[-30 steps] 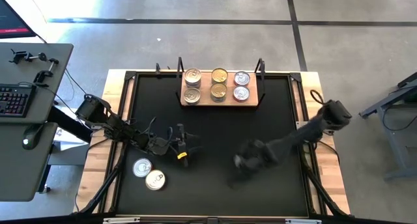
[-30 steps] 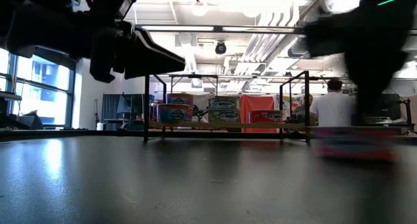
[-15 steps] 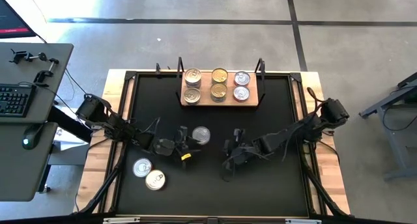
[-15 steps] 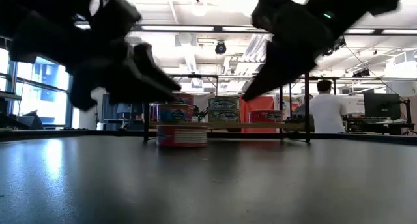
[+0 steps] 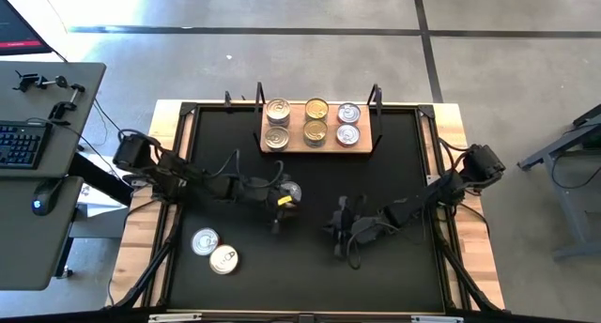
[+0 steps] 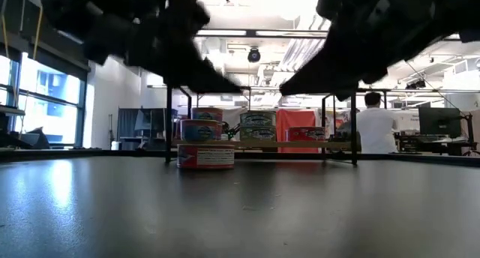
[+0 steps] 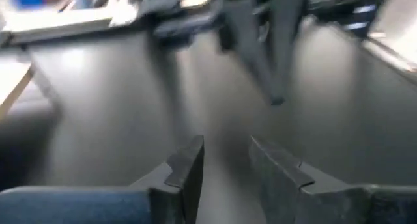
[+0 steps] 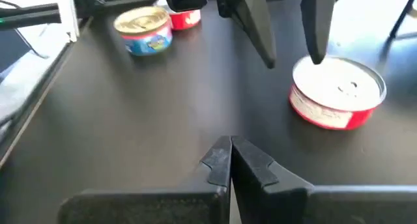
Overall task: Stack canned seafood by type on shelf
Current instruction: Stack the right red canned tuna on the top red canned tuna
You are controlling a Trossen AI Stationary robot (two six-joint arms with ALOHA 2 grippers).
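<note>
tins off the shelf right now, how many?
3. One red-sided tin mid-mat under the left tool; two tins near the front-left corner, one silver-lidded, one gold-lidded. More could be hidden beneath the arms.

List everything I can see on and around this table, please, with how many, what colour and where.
Shelf: one, light wood on a black wire frame, at the table's far edge.
Tins on the shelf: six tops showing, two silver, two gold, two bluish.
Red tin: one, silver lid, mid-table under the left gripper.
Loose tins: two, near-left corner, one silver, one pale gold.
Table mat: one, black.
Desk: one, grey, left of the table, with a keyboard.
Person: one, white shirt, in the room behind.
Left gripper: dark, open over the red tin.
Right gripper: dark, shut, right of centre.
</note>
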